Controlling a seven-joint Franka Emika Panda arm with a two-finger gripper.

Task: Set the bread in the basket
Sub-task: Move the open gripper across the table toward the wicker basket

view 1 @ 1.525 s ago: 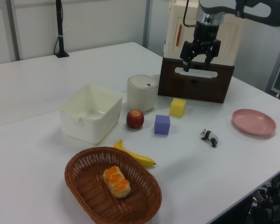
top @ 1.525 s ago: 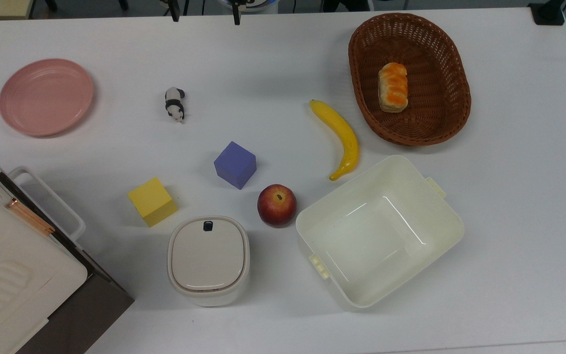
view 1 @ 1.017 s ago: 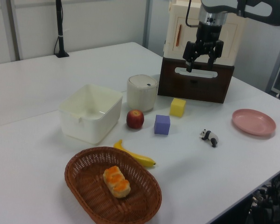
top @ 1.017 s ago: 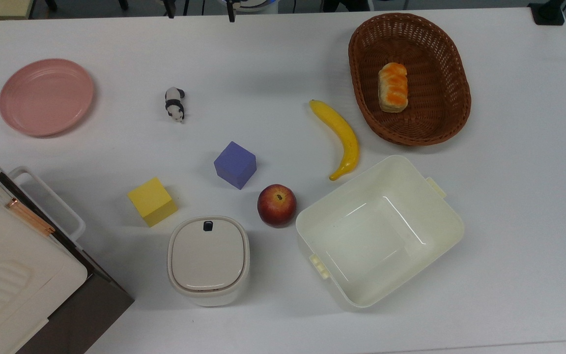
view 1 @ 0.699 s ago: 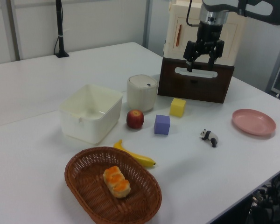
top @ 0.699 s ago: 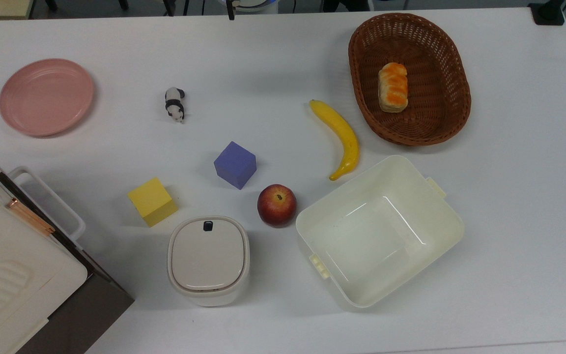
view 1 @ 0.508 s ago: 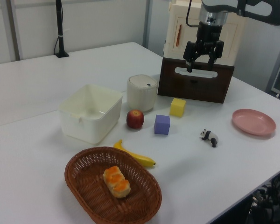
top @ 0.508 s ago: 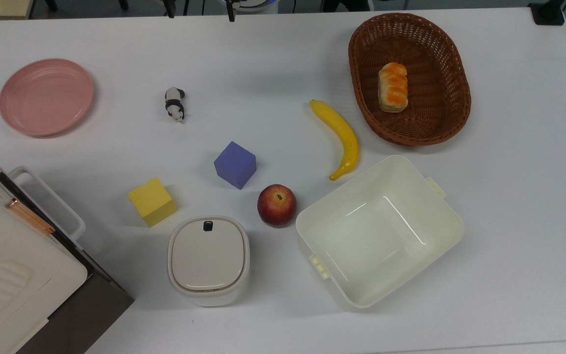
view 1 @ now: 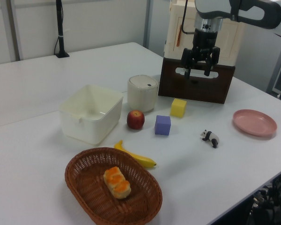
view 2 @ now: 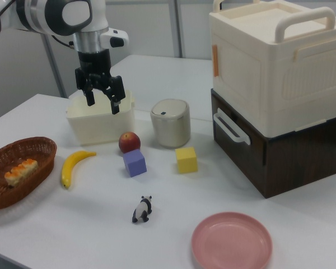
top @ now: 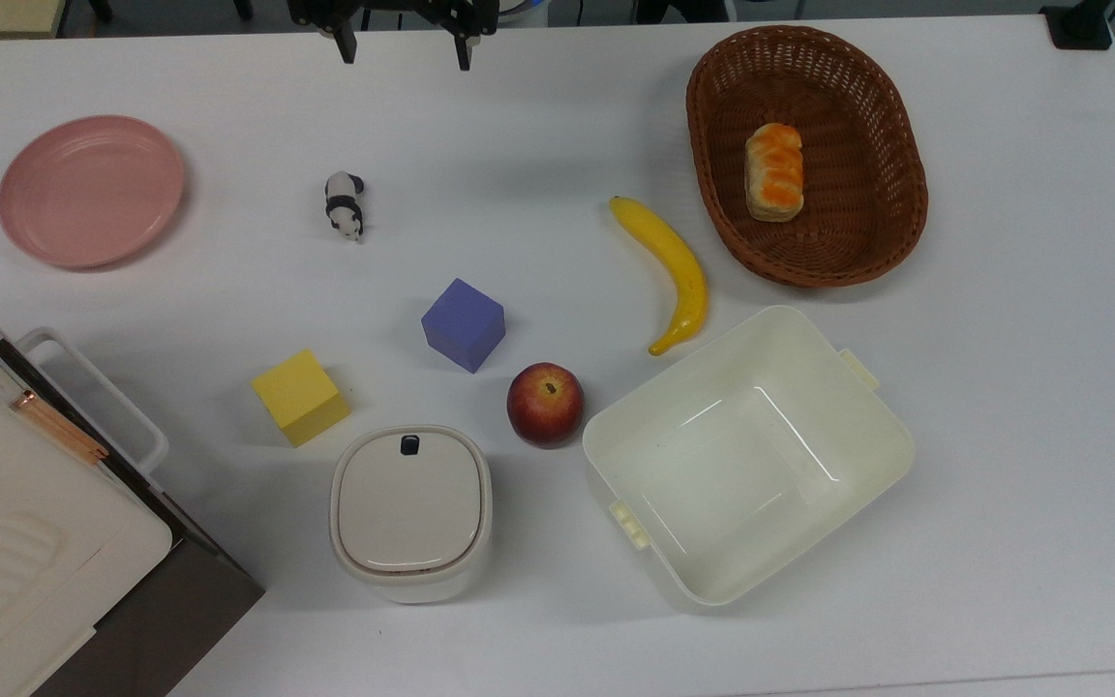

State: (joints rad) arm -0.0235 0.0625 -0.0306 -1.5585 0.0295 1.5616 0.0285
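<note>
The bread (top: 774,171) lies flat inside the basket (top: 891,126), near the table's (top: 1003,387) corner, its long axis along the basket's length. The gripper (view 2: 102,101) hangs empty, jaws spread wide.

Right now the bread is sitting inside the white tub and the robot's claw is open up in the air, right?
Not quite. The bread is lying inside the brown wicker basket, not the white tub, which has nothing in it. The top view shows this plainly. The rest is right: the gripper is open and up in the air, holding nothing.
</note>
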